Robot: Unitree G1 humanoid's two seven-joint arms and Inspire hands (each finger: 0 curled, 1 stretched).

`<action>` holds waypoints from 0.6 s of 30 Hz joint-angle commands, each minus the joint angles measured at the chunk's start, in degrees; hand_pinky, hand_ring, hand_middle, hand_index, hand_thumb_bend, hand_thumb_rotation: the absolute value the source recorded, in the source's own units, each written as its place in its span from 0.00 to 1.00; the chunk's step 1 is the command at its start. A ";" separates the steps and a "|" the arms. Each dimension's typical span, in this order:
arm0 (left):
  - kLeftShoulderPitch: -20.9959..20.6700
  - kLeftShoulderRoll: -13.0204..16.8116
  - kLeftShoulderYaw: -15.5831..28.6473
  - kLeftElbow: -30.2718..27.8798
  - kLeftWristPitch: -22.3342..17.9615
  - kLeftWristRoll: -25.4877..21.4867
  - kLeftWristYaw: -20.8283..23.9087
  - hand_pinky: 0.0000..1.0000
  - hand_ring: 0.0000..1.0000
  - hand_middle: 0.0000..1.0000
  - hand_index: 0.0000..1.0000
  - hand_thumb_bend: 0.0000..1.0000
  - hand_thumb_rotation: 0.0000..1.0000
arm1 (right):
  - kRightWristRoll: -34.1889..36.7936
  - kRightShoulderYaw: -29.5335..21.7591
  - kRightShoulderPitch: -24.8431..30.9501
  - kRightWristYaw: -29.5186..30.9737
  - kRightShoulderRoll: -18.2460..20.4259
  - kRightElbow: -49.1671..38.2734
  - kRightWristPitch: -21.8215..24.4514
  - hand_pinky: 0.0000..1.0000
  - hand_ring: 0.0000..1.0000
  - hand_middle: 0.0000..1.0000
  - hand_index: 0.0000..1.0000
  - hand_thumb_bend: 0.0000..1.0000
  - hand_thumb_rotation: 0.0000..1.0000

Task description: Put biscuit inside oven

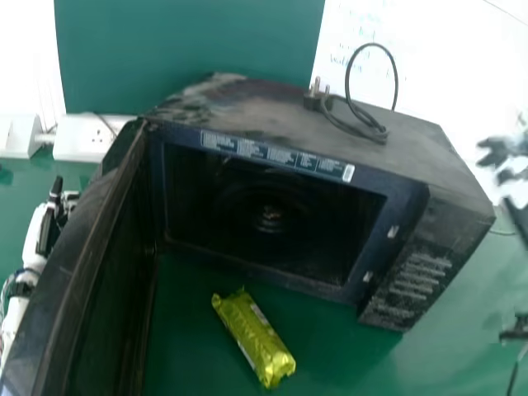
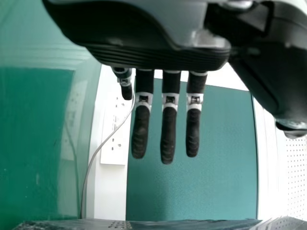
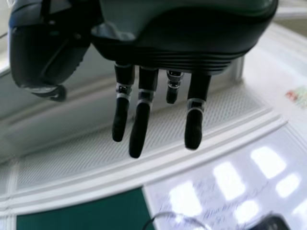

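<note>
In the head view, your microwave oven (image 1: 458,186) has its door (image 1: 92,239) swung wide, and the yellow-green biscuit packet (image 1: 254,340) lies aslant on the green table (image 1: 454,355), just in front of the open cavity (image 1: 272,216). Your left hand (image 1: 54,219) is beyond the door, at the left; your right hand (image 1: 505,153) is in the air at the right edge, well apart from the packet. With the door open, you are most likely at the pick-up step. The right hand looks better placed: bring it in past the oven's corner, lower it over the packet, close around the middle and lift above the cavity's sill. In the left wrist view, your left hand's fingers hang straight, holding nothing. In the right wrist view, your right hand's are extended and empty too.
</note>
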 commanded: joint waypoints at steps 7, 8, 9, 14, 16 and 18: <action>0.32 -0.03 -0.03 -0.26 0.01 -0.14 -0.11 0.28 0.33 0.42 0.49 0.52 0.06 | 13.07 -8.14 8.40 17.45 -5.82 3.77 -1.30 0.43 0.55 0.64 0.77 0.80 0.33; 0.28 -0.01 -0.01 -0.16 -0.05 -0.17 -0.16 0.28 0.33 0.42 0.49 0.52 0.06 | 12.59 -8.27 8.66 17.41 -6.23 3.49 -1.02 0.46 0.59 0.67 0.78 0.81 0.37; 0.26 0.01 0.01 -0.07 -0.12 -0.16 -0.18 0.28 0.33 0.42 0.49 0.52 0.06 | 12.93 -8.29 8.71 17.19 -6.29 2.68 0.99 0.47 0.60 0.68 0.79 0.81 0.42; 0.34 0.01 0.04 -0.20 -0.03 -0.17 -0.13 0.28 0.33 0.43 0.49 0.52 0.06 | 12.19 -8.67 9.82 17.18 -6.99 2.33 1.02 0.46 0.59 0.67 0.80 0.86 0.45; 0.34 0.00 0.02 -0.31 0.13 -0.06 0.05 0.28 0.33 0.43 0.49 0.52 0.06 | 12.54 -8.26 9.82 16.93 -7.21 1.77 2.06 0.45 0.59 0.68 0.80 0.86 0.47; 0.29 0.00 0.04 -0.31 0.21 -0.14 0.03 0.28 0.33 0.43 0.49 0.52 0.06 | 14.27 -7.74 9.50 17.45 -7.48 1.71 2.49 0.42 0.57 0.69 0.81 0.84 0.47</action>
